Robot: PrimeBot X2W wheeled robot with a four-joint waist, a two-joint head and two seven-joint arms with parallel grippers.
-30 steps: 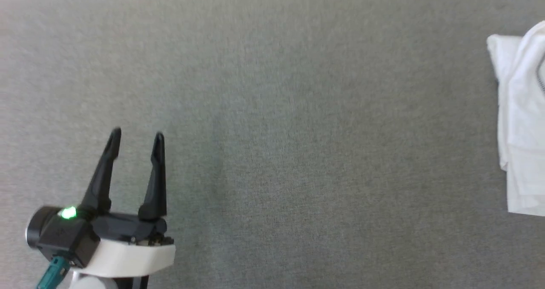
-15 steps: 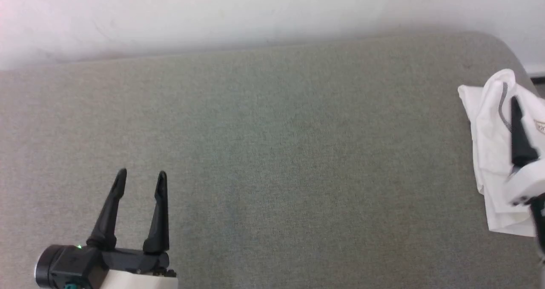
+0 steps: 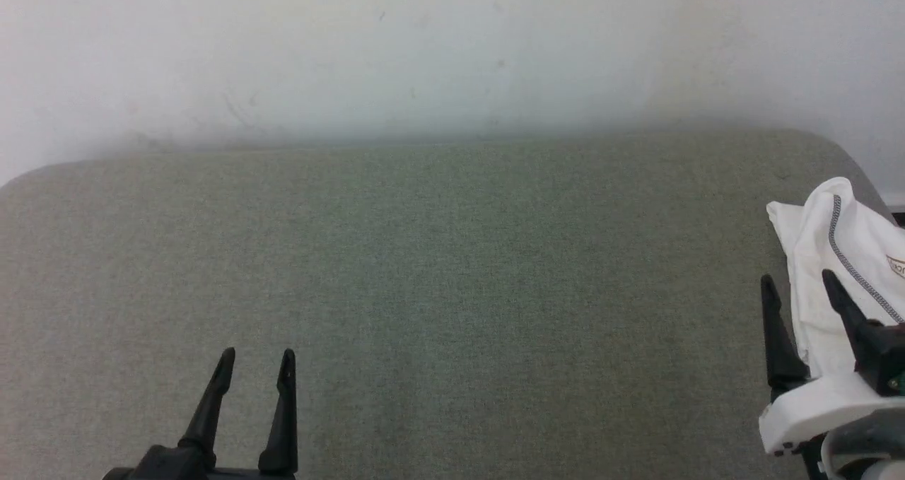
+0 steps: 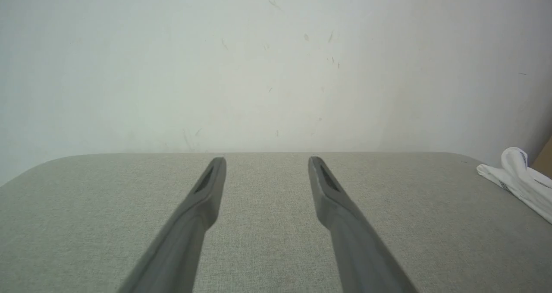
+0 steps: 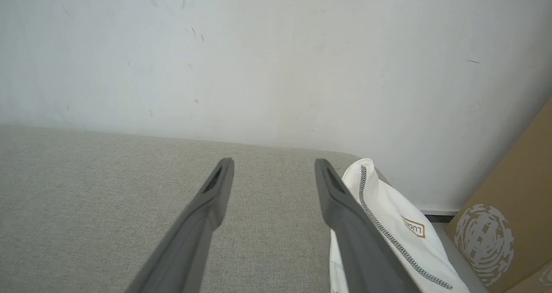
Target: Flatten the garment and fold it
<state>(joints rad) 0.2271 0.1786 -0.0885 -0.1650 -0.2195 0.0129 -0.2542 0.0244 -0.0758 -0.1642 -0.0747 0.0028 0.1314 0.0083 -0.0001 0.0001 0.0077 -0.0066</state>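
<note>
My left jaws and right jaws both stand wide open, holding nothing. The garment (image 3: 845, 243) lies crumpled at the right end of the bench (image 3: 452, 268), beside my right jaws.

spread left end effector (image 4: 266, 160) above grey cushion (image 4: 86, 206)

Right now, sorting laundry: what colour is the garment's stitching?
Dark grey zigzag stitching on white garment; right wrist view.

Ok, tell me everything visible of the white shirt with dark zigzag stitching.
The white thin-fabric shirt lies crumpled, not yet flattened, at the right end of the grey upholstered surface. Dark zigzag stitching runs along a seam; a brown-outlined chest patch shows partly. The open right gripper hovers at its edge; contact is unclear.
</note>
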